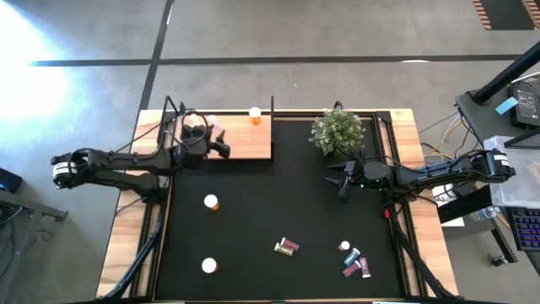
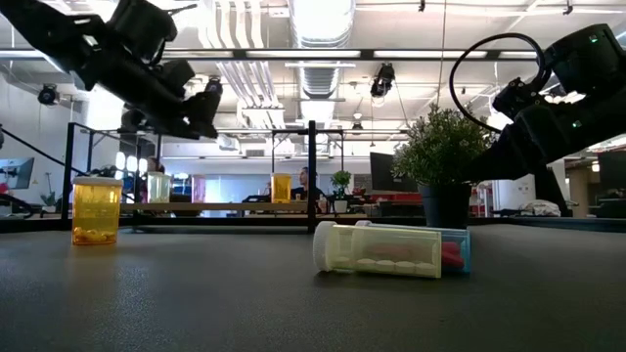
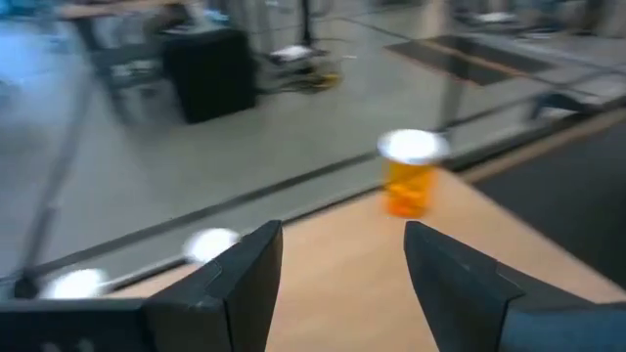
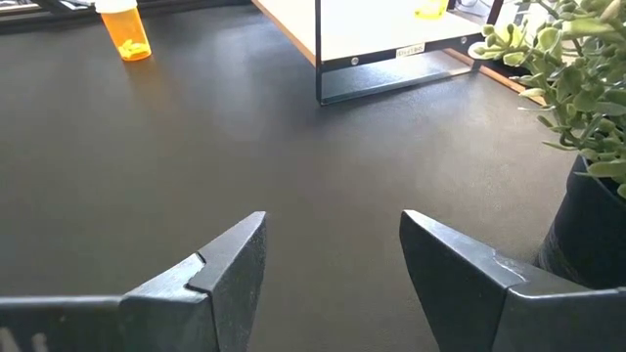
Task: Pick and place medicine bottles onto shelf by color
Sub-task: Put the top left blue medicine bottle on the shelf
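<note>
The shelf [image 1: 240, 143] is a light-wood board with black posts at the mat's far left. An orange, white-capped medicine bottle [image 1: 255, 114] [image 3: 411, 178] stands on its far edge, and two blurred white caps [image 3: 210, 243] show farther along in the left wrist view. My left gripper [image 1: 221, 148] [image 3: 342, 240] hovers open above the shelf board with nothing between its fingers. My right gripper [image 1: 338, 180] [image 4: 333, 230] stands open over the mat beside the plant, also with nothing in it. Two orange bottles [image 1: 211, 202] [image 1: 208, 265] stand on the mat. Several coloured bottles [image 1: 353, 260] lie at the near right.
A green plant in a dark pot [image 1: 337, 131] [image 4: 587, 117] stands at the far right of the black mat [image 1: 278, 203], close to my right gripper. A pale bottle [image 2: 381, 249] lies on its side near the front. The shelf's black posts [image 1: 272, 110] stand upright at its edges.
</note>
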Motion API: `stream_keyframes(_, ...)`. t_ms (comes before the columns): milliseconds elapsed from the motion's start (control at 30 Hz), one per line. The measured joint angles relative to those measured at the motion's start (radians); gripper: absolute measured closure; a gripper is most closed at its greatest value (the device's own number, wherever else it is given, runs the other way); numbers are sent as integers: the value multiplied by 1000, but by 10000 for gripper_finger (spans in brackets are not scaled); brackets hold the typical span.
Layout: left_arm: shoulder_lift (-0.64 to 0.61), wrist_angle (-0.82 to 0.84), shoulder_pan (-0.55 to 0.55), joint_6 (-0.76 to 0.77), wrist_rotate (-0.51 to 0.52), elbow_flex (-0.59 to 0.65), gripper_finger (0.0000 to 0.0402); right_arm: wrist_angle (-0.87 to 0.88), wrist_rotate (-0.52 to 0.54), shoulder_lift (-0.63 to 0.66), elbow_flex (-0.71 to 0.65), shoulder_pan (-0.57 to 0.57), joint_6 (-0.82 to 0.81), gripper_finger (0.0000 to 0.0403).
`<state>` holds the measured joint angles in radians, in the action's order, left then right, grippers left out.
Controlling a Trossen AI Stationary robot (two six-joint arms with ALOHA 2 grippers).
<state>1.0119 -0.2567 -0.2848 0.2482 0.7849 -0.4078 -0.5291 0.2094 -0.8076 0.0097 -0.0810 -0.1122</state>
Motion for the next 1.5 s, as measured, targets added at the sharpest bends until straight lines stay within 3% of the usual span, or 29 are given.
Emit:
stream_keyframes(333, 59, -153, 175, 3, -179, 0, 202, 0, 0, 0, 0, 0, 0, 179)
stream_keyframes(900, 317, -562, 522, 6, -185, 1, 202, 0, 0, 0, 0, 0, 0, 179)
stream_keyframes(1500, 574, -1057, 745, 7, -188, -5, 202, -12, 12, 0, 0, 0, 20, 179)
